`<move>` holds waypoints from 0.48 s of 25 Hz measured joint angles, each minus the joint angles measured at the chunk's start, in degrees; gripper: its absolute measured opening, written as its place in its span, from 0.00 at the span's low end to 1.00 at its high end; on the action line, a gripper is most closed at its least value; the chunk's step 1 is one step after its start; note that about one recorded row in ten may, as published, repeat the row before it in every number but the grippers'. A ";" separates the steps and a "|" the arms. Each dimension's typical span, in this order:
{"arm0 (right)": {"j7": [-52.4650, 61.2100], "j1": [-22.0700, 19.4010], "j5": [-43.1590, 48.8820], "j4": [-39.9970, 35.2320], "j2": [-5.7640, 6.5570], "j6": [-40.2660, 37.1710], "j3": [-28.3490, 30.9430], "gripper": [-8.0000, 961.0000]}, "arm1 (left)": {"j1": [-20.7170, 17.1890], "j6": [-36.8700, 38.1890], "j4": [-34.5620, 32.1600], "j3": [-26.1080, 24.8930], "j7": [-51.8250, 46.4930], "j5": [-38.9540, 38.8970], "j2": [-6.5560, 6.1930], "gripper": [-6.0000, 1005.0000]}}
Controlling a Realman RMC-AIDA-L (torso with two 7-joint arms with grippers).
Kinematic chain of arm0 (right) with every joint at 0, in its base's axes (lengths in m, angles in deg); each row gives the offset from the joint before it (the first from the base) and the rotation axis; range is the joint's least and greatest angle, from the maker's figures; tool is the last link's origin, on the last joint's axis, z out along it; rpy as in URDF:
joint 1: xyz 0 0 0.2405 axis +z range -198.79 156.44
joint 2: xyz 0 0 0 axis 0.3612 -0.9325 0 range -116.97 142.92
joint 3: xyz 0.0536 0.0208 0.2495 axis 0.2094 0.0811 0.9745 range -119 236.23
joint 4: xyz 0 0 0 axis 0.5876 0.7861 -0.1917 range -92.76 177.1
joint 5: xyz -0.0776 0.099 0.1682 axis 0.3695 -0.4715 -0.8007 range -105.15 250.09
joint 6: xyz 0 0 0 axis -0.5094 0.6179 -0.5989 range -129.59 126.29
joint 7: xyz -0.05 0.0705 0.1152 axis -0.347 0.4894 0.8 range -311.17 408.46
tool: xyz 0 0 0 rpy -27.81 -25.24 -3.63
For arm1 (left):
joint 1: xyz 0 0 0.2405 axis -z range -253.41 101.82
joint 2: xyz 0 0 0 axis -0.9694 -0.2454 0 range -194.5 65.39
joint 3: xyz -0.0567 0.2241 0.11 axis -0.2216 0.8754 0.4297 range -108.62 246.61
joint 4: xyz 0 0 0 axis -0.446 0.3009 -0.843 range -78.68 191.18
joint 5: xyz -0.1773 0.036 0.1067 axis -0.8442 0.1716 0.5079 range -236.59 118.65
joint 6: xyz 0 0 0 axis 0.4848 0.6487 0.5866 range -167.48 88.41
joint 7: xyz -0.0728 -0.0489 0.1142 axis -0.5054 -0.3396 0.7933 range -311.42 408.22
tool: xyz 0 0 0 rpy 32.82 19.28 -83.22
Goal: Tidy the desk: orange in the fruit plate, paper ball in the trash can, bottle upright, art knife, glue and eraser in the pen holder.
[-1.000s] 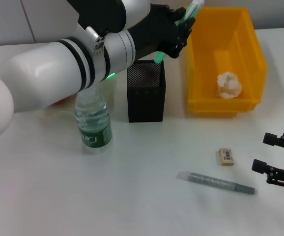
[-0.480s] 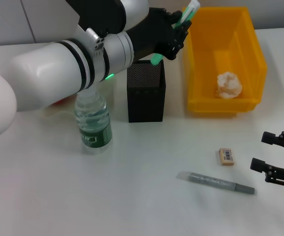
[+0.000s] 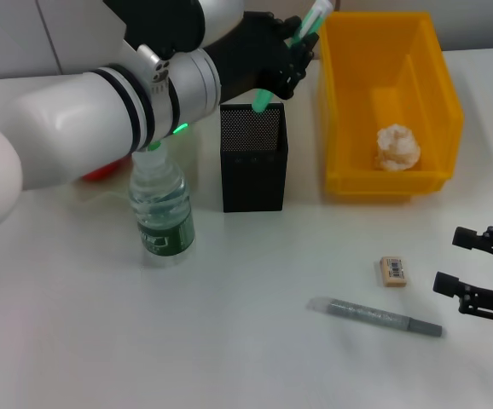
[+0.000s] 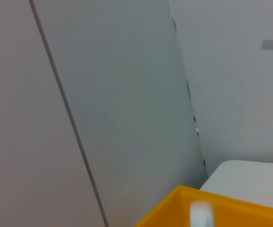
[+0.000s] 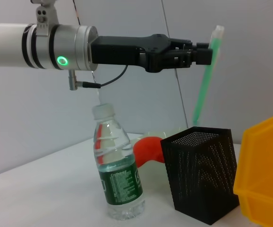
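Black mesh pen holder [image 3: 253, 158]: square, perforated walls, open top, upper centre of the head view, on the white table [image 3: 255, 341].
Left gripper [image 3: 291, 53]: black, clamped on a slim translucent green art knife [image 3: 293, 49], held tilted with its lower tip just above the pen holder's rim.
Right gripper [image 3: 468, 268]: black fingers spread apart, low at the right edge, holding nothing.
Bottle [image 3: 161, 209]: clear ribbed plastic, green label, white cap, upright, left of the pen holder.
Trash can [image 3: 391, 179]: glossy yellow plastic bin, rectangular, upper right; crumpled white paper ball [image 3: 397, 146] inside.
Eraser [image 3: 393, 271]: small tan block with printed label, flat on the table, lower right.
Glue [image 3: 374, 317]: thin grey stick, lying flat below the eraser.
Orange [image 5: 148, 149]: round, reddish, seen behind the pen holder in the right wrist view, mostly hidden by the arm in the head view.
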State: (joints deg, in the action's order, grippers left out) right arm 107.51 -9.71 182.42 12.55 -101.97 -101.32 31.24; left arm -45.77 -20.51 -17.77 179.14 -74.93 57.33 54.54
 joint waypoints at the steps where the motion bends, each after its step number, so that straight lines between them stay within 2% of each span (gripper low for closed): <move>1: 0.07 0.08 0.00 0.00 0.03 0.04 -0.05 0.86 | -0.05 -0.08 0.02 -0.08 0.00 0.00 0.00 0.20; 2: 0.12 0.16 0.00 0.00 0.07 0.07 -0.08 0.86 | -0.07 -0.16 0.03 -0.18 -0.01 -0.03 0.00 0.20; 7: 0.14 0.29 0.00 0.00 0.17 0.18 -0.08 0.86 | -0.39 -0.16 -0.06 -0.21 -0.06 -0.02 -0.04 0.36; 10: 0.17 0.30 0.00 0.00 0.21 0.23 0.05 0.86 | -0.91 -0.19 -0.92 -0.24 -0.04 -0.23 -0.14 0.36; 12: 0.18 0.31 0.00 0.00 0.23 0.27 0.25 0.86 | -2.05 0.52 -4.40 -0.36 0.20 -0.37 -0.30 0.36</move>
State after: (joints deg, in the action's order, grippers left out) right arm 107.69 -9.40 182.41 12.55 -101.74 -101.05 31.49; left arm -47.82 -20.00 -22.17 178.78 -74.73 56.97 54.24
